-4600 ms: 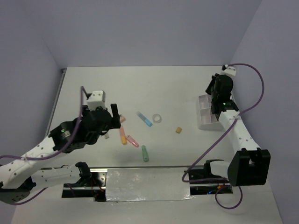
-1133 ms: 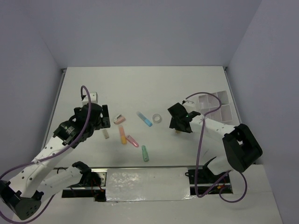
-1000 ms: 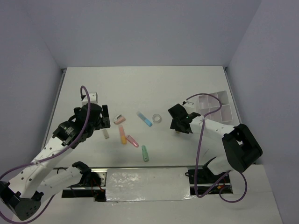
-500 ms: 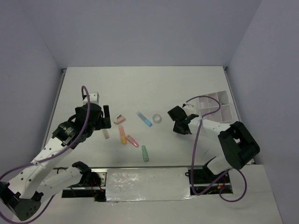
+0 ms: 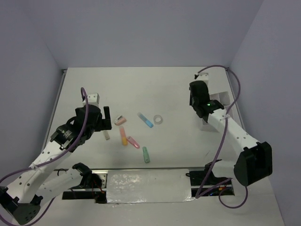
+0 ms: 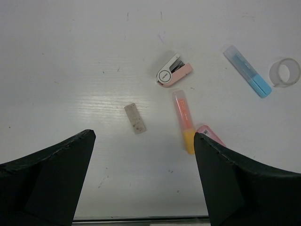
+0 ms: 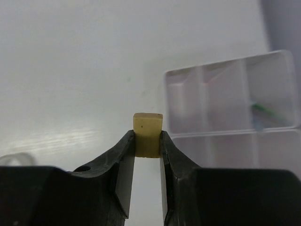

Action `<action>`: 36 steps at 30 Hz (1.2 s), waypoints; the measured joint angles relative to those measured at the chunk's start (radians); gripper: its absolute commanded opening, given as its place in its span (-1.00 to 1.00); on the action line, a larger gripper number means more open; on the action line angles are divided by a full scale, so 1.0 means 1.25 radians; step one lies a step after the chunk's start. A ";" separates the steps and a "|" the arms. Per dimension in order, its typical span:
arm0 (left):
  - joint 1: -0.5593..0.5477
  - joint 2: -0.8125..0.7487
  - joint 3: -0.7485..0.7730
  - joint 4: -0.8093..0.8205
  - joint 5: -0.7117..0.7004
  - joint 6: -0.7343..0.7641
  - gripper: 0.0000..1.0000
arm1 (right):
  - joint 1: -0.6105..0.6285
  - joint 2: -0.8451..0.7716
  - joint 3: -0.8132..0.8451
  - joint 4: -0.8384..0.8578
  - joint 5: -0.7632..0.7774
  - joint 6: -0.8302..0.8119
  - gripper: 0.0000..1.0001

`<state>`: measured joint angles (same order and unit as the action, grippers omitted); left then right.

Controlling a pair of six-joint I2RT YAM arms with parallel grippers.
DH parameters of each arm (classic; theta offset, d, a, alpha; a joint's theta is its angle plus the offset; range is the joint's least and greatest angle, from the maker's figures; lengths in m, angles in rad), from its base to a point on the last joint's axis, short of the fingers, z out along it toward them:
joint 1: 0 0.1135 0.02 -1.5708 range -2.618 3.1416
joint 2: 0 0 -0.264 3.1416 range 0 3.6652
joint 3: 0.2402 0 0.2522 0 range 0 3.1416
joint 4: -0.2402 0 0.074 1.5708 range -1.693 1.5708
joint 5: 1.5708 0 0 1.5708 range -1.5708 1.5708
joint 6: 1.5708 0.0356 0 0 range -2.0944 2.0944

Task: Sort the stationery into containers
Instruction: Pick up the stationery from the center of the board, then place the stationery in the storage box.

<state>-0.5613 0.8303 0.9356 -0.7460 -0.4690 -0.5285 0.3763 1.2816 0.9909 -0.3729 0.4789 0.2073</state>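
Observation:
My right gripper is shut on a tan eraser and holds it in the air just left of the white divided tray. In the top view that gripper hangs next to the tray, which the arm partly hides. My left gripper is open and empty above a beige eraser, an orange marker and a pink marker. A pink and white clip-like piece, a blue marker and a clear tape ring lie farther off. A green marker lies nearest the front.
One tray compartment holds something green. The tape ring shows at the lower left edge of the right wrist view. Walls close the table at the back and both sides. A metal strip runs along the front edge.
My right gripper has closed on the tan eraser that lay mid-table, lifted it and swung back to the tray's side. My left arm has moved lower.

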 measured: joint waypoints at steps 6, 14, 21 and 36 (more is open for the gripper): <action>0.000 0.005 -0.005 0.003 0.009 0.005 0.99 | -0.160 0.017 0.092 -0.035 -0.020 -0.201 -0.68; 0.000 0.017 -0.005 0.006 0.013 0.005 0.99 | -0.269 0.133 0.151 -0.052 -0.080 -0.267 -0.64; 0.000 0.013 -0.006 0.006 0.017 0.005 0.99 | -0.281 0.206 0.175 -0.080 -0.078 -0.269 -0.39; 0.000 0.009 -0.006 0.006 0.016 0.005 0.99 | -0.282 0.241 0.185 -0.105 -0.056 -0.256 -0.01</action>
<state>-0.5613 0.8417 0.9283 -0.7387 -0.4484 -0.5224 0.0235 1.5826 1.2224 -0.5045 0.4084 -0.1123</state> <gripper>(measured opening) 0.994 0.482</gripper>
